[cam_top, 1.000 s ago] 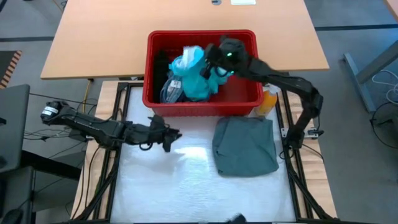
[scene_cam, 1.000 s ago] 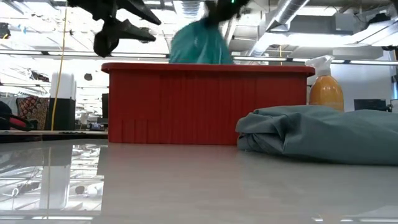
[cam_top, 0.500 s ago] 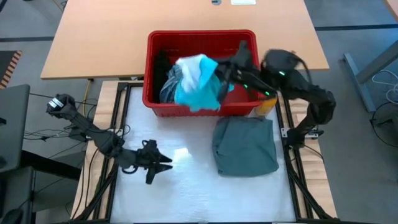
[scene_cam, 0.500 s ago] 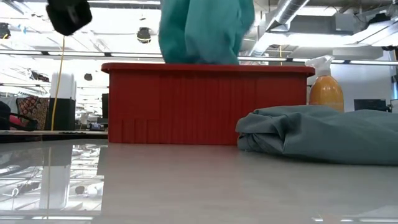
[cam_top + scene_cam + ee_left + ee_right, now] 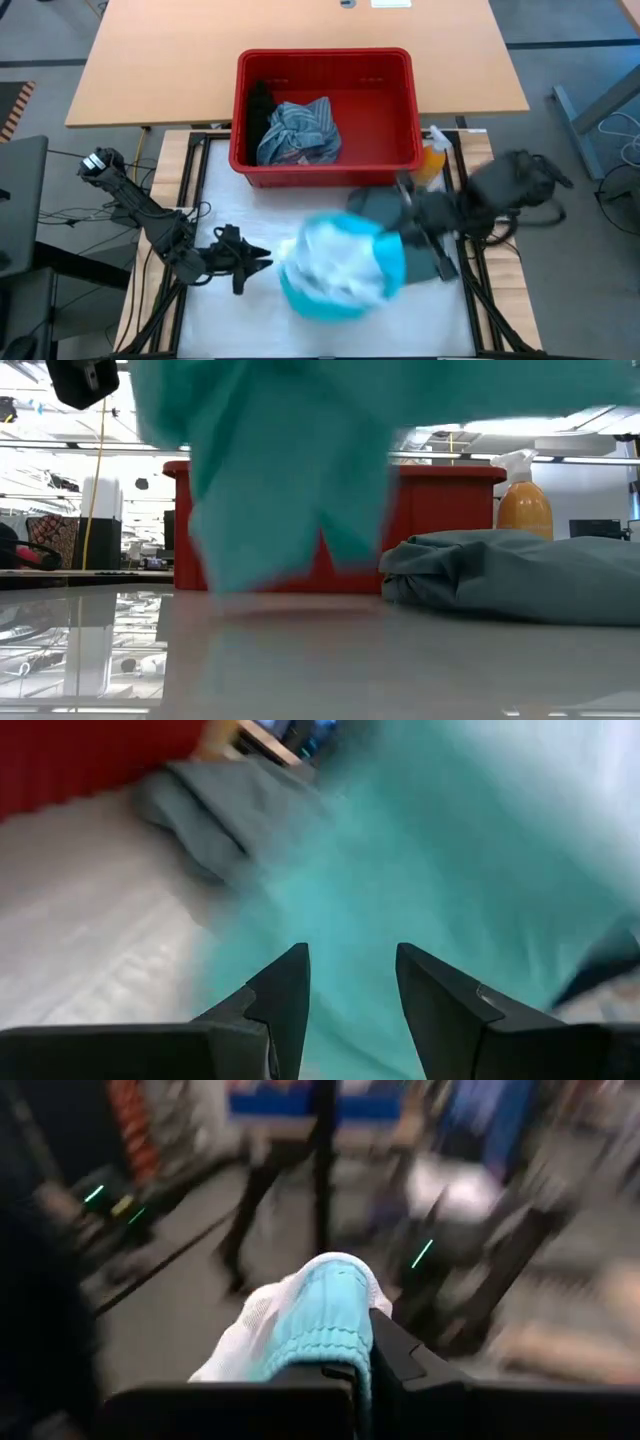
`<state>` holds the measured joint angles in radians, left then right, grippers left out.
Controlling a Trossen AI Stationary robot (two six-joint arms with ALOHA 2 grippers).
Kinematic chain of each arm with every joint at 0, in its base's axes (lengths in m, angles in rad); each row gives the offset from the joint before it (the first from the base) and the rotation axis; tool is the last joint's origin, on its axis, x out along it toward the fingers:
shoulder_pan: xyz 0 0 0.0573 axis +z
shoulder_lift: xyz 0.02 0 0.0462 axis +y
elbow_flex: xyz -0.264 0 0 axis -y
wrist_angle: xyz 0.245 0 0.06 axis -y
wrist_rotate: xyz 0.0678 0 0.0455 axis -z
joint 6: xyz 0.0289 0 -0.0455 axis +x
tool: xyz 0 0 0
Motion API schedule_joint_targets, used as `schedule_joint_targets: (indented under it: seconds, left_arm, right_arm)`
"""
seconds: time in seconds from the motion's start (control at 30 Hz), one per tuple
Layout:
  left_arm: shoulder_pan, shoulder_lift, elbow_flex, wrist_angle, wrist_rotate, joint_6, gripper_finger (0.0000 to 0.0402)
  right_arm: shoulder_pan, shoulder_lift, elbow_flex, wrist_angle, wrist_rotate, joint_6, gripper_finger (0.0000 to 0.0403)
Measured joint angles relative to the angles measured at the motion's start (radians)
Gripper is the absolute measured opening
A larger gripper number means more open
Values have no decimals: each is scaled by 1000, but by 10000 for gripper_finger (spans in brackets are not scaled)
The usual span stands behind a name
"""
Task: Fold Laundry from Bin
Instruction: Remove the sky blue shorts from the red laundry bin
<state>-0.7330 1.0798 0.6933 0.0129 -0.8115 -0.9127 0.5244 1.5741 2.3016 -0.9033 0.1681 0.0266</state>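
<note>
A bright teal garment (image 5: 338,272) with a pale inside hangs over the middle of the white table, held by my right gripper (image 5: 355,1365), which is shut on it. In the low view the teal garment (image 5: 280,480) hangs in front of the red bin (image 5: 440,520). My left gripper (image 5: 255,262) stands open at the table's left, pointing at the teal garment (image 5: 400,870) without touching it. The bin (image 5: 400,70) holds a blue-grey striped cloth (image 5: 300,130) and a black garment (image 5: 260,105). A folded grey-green garment (image 5: 415,215) lies on the table's right side. My right gripper pinches a ribbed teal-and-white edge (image 5: 335,1315) of the garment between its two fingers, and the cloth bunches up just past the fingertips. The garment hangs below the gripper, clear of the bin. Whether its lower end (image 5: 260,575) touches the table I cannot tell.
An orange spray bottle (image 5: 432,165) stands between the bin's right near corner and the folded garment. A wooden table (image 5: 180,50) lies beyond the bin. Black frame rails (image 5: 470,290) run along the table's sides. Bare white table (image 5: 230,320) shows at the near left.
My right gripper has risen out of the bin with the teal garment and swung fast toward the table's near edge; the garment is lifted clear of the bin and hangs over the table's middle. My left gripper has moved toward the near edge and turned toward the right.
</note>
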Motion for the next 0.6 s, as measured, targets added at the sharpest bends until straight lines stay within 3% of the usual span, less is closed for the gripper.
schedule_joint_targets:
  seconds: [0.2, 0.4, 0.47, 0.6]
  left_arm:
    - [15, 2, 0, 1, -133, -47, 139]
    - [32, 20, 0, 71, -139, -98, 140]
    - [39, 53, 0, 181, -114, -32, 140]
    - [78, 173, 1, 488, 48, 165, 140]
  right_arm:
    - [210, 0, -197, -128, 88, 248, 22]
    - [230, -8, -492, -60, 111, 453, 31]
    - [213, -11, -557, 5, 59, 472, 31]
    - [175, -12, -617, 97, -52, 450, 25]
